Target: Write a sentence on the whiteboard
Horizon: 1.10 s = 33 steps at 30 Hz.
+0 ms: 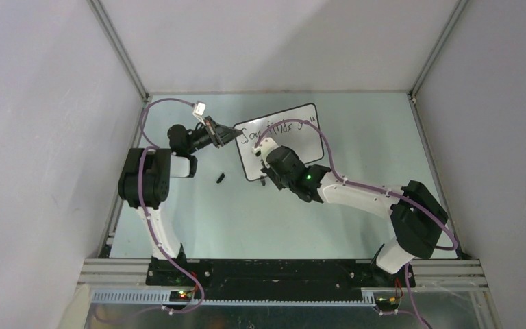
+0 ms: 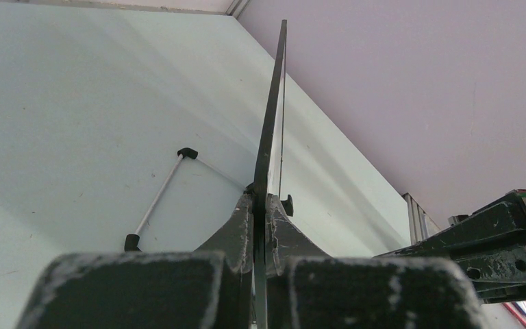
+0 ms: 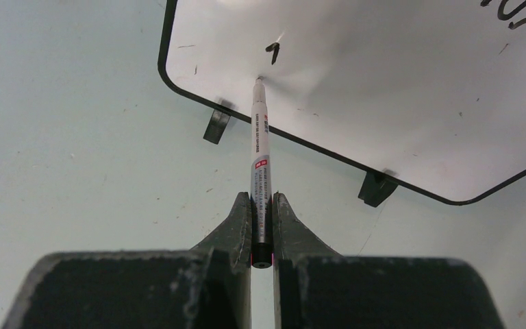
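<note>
Whiteboard (image 1: 250, 163) near far tabletop (image 1: 246, 219) edge: clamps its left edge in left gripper (image 2: 260, 199), pinches marker (image 3: 260, 144) in right gripper (image 3: 261, 199), touches tip to board below sentence (image 1: 277, 129).

One whiteboard (image 1: 294, 147) with two black feet (image 3: 216, 125) is counted on one table (image 1: 260, 219). One sentence (image 1: 277, 129), one marker pen (image 3: 260, 151) and one small black piece (image 1: 220, 178) are seen. Two end effectors are present: left end effector (image 2: 261, 199), right end effector (image 3: 261, 199).
</note>
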{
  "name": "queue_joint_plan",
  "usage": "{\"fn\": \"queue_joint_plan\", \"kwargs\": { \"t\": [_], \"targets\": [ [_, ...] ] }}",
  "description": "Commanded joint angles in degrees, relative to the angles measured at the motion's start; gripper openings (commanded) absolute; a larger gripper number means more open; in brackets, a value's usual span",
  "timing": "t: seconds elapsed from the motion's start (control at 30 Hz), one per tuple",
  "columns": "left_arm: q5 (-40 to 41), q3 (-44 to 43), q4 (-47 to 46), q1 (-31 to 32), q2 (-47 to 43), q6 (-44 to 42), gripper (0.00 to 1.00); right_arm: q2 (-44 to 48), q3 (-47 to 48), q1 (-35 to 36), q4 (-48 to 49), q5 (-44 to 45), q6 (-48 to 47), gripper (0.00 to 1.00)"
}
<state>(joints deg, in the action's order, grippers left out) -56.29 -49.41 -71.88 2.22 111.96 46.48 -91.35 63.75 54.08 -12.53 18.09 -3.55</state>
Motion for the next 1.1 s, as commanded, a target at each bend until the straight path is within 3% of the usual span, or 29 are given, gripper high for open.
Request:
{"fn": "queue_joint_plan", "kwargs": {
  "t": [0.0, 1.07],
  "targets": [
    [-0.47, 0.46, -1.92, -0.64, -1.75, -2.48, 0.00, 1.11, 0.28, -1.02, 2.51, -0.29, -0.65, 0.00],
    [-0.47, 0.18, -1.88, -0.64, -1.60, -2.36, 0.00, 0.65, 2.06, -1.21, 5.50, 1.23, -1.69, 0.00]
  ]
}}
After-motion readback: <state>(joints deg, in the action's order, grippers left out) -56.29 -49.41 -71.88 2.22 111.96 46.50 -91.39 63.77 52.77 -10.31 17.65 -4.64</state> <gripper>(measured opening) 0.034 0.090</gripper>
